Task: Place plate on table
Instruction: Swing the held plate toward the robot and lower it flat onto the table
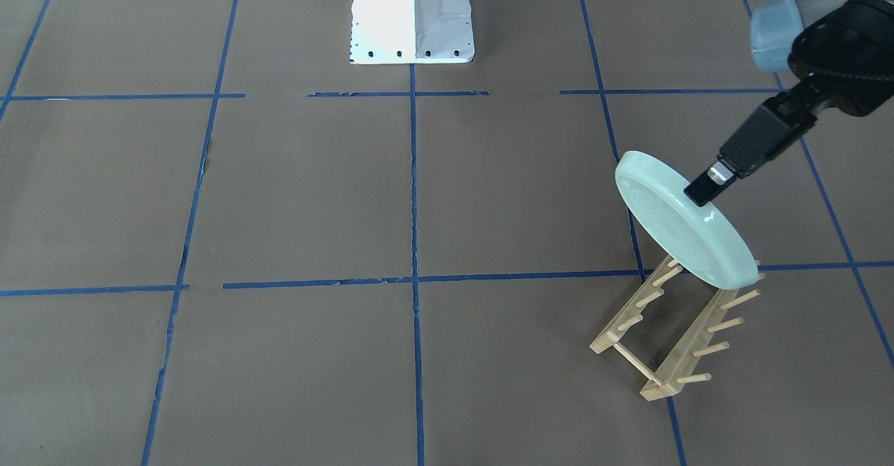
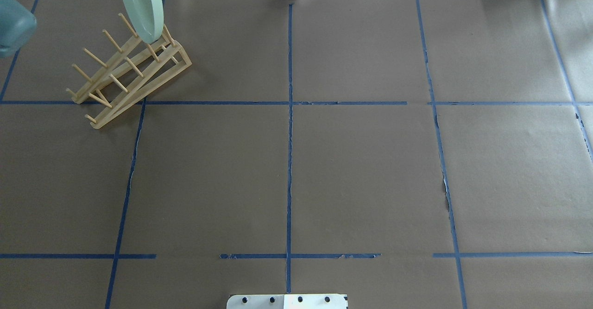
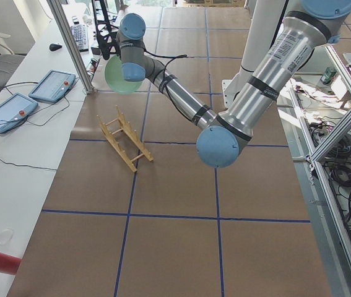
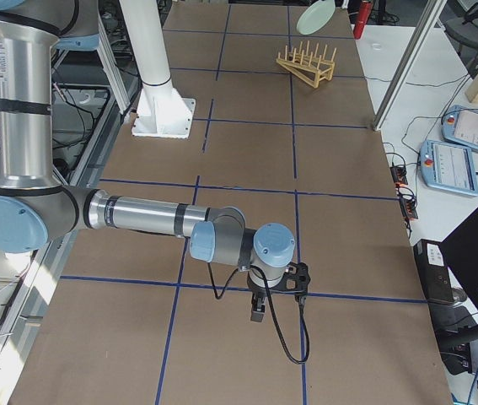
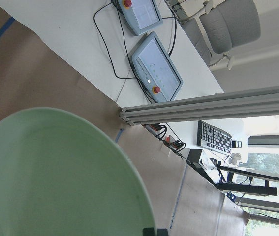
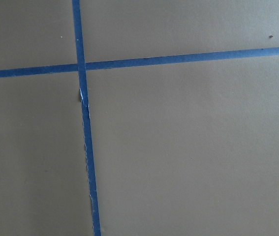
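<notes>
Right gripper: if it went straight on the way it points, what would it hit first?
Likely the table, close to a blue tape crossing. The right gripper points down, and nothing else shows beneath it.

The plate [image 1: 670,232] is pale mint green with faint concentric rings. The table [image 1: 307,193] is brown, gridded with blue tape. The rack [image 1: 683,354] is light wood.

Plate [image 2: 141,8]: top left, nearly edge-on and tilted, lower edge over the rack's far end.
Rack [image 2: 129,70]: wooden, pegs up, on the table [image 2: 361,170], across a blue tape line.
My left arm [image 2: 14,24]: only a blue-grey joint cap, at the left edge.
</notes>
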Controlling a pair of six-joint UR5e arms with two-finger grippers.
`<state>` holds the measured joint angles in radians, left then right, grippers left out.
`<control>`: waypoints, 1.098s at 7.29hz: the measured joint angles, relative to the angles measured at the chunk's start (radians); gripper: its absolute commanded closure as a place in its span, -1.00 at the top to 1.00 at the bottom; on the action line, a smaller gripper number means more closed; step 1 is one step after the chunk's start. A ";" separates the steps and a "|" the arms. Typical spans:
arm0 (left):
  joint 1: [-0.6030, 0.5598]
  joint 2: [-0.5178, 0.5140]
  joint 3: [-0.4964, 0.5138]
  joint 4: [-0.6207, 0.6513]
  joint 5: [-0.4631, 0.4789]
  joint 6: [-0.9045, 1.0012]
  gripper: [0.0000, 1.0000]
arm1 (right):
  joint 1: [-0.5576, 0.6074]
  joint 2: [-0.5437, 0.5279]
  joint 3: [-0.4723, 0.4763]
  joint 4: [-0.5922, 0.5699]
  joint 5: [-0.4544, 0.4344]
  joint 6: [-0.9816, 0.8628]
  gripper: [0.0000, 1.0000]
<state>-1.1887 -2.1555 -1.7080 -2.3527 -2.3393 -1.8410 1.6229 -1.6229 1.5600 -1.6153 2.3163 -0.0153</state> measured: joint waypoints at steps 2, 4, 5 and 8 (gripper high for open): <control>0.091 -0.021 -0.027 0.055 0.032 0.034 -1.00 | 0.000 0.000 0.000 0.000 0.000 0.000 1.00; 0.206 -0.054 -0.062 0.227 0.131 0.150 -1.00 | 0.000 0.000 0.000 0.000 0.000 0.000 1.00; 0.268 -0.081 -0.081 0.348 0.206 0.230 -1.00 | 0.000 0.000 0.000 0.000 0.000 0.000 1.00; 0.486 -0.179 -0.089 0.713 0.475 0.445 -1.00 | 0.000 0.000 0.000 0.000 0.000 0.000 1.00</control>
<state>-0.7026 -2.3344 -1.7971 -1.6393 -1.8646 -1.3955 1.6229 -1.6229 1.5600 -1.6153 2.3163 -0.0154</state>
